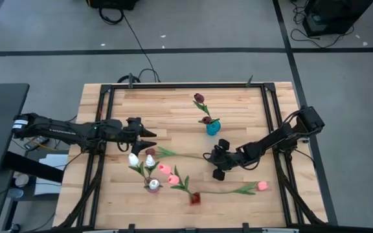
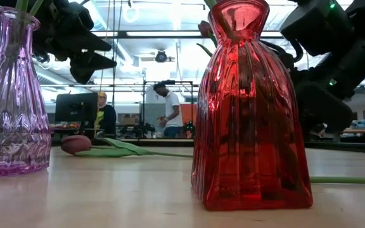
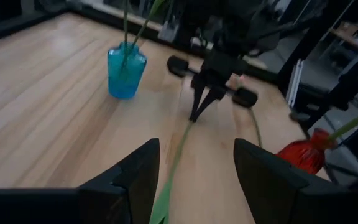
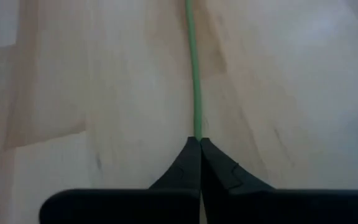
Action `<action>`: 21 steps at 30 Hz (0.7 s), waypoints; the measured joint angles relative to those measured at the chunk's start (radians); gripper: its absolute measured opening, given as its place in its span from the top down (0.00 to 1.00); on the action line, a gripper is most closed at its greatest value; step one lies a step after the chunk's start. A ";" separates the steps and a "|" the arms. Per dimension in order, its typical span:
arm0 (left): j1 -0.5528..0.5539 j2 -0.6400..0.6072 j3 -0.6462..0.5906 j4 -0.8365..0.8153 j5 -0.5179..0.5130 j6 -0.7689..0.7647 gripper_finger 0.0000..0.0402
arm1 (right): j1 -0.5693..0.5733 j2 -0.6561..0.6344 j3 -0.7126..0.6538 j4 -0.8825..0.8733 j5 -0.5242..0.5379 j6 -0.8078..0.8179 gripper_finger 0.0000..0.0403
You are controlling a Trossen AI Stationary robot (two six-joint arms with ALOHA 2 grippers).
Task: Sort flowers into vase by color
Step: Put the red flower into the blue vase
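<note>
A maroon-headed flower [image 1: 150, 151] lies flat on the table, its thin green stem [image 1: 180, 156] running toward the table's right. My right gripper [image 1: 207, 156] is shut on the stem's end. My left gripper [image 1: 149, 138] hovers open just beyond the flower's head, with the stem [image 3: 178, 152] below and ahead of its fingers. A blue vase [image 1: 212, 127] holds two maroon flowers. White flowers [image 1: 133, 159] stand in a purple vase [image 1: 153, 186], and pink ones [image 1: 164, 169] in a red vase [image 1: 195, 197]. Another pink flower [image 1: 262, 186] lies near the right edge. My right gripper pinches the bare free end of the stem [image 4: 197, 127] between the tips of its two fingers. The fingers slant down from the table's right side, roughly in line with the stem. The flower lies along the wood, head toward the left.
The red vase [image 2: 249, 114] and purple vase [image 2: 11, 95] stand close together near the front edge. A black frame [image 1: 271, 103] borders the wooden table. Bare wood shows at the far left and between the blue vase and the right arm.
</note>
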 joint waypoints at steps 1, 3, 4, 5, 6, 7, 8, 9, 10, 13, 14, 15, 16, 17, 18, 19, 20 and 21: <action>0.000 0.002 -0.007 0.030 0.001 0.000 0.47 | 0.002 0.001 -0.002 0.021 0.016 0.002 0.99; 0.000 0.003 -0.025 0.093 0.016 -0.001 0.47 | 0.008 0.004 -0.004 0.052 0.062 0.007 0.99; 0.000 0.003 -0.031 0.111 0.020 -0.001 0.47 | 0.010 0.002 -0.005 0.063 0.096 0.013 0.99; 0.000 0.003 -0.035 0.122 0.024 -0.002 0.47 | 0.012 -0.003 -0.006 0.076 0.132 0.022 0.99; 0.000 0.003 -0.036 0.122 0.026 -0.005 0.47 | 0.012 -0.012 -0.005 0.091 0.172 0.026 0.99; 0.000 0.003 -0.037 0.121 0.028 -0.007 0.47 | 0.016 -0.019 -0.004 0.101 0.216 0.030 0.99; 0.000 0.003 -0.038 0.119 0.029 -0.014 0.47 | 0.021 -0.022 -0.004 0.116 0.256 0.033 0.99; 0.000 0.004 -0.038 0.117 0.029 -0.018 0.47 | 0.026 -0.024 -0.004 0.137 0.292 0.033 0.99; 0.000 0.004 -0.038 0.114 0.029 -0.019 0.47 | 0.032 -0.025 -0.004 0.165 0.330 0.030 0.99; 0.000 0.004 -0.039 0.120 0.029 -0.025 0.47 | 0.049 -0.028 -0.004 0.299 0.430 -0.010 1.00; 0.000 0.004 -0.039 0.122 0.028 -0.030 0.47 | 0.055 -0.028 -0.004 0.344 0.447 -0.041 1.00; 0.000 0.004 -0.039 0.122 0.028 -0.041 0.47 | 0.062 -0.028 -0.004 0.391 0.454 -0.079 1.00; 0.000 0.006 -0.039 0.121 0.026 -0.044 0.47 | 0.069 -0.028 -0.004 0.444 0.458 -0.119 1.00; 0.000 0.011 -0.039 0.122 0.020 -0.045 0.47 | 0.076 -0.028 -0.003 0.495 0.464 -0.155 1.00; 0.000 0.015 -0.039 0.121 0.018 -0.046 0.47 | 0.084 -0.028 -0.003 0.541 0.476 -0.189 1.00; 0.000 0.020 -0.039 0.121 0.017 -0.050 0.47 | 0.091 -0.028 -0.003 0.580 0.486 -0.221 1.00; 0.000 0.028 -0.039 0.128 0.016 -0.054 0.47 | 0.097 -0.028 -0.003 0.614 0.496 -0.250 1.00; 0.000 0.039 -0.039 0.143 0.015 -0.059 0.47 | 0.103 -0.028 -0.003 0.642 0.511 -0.274 1.00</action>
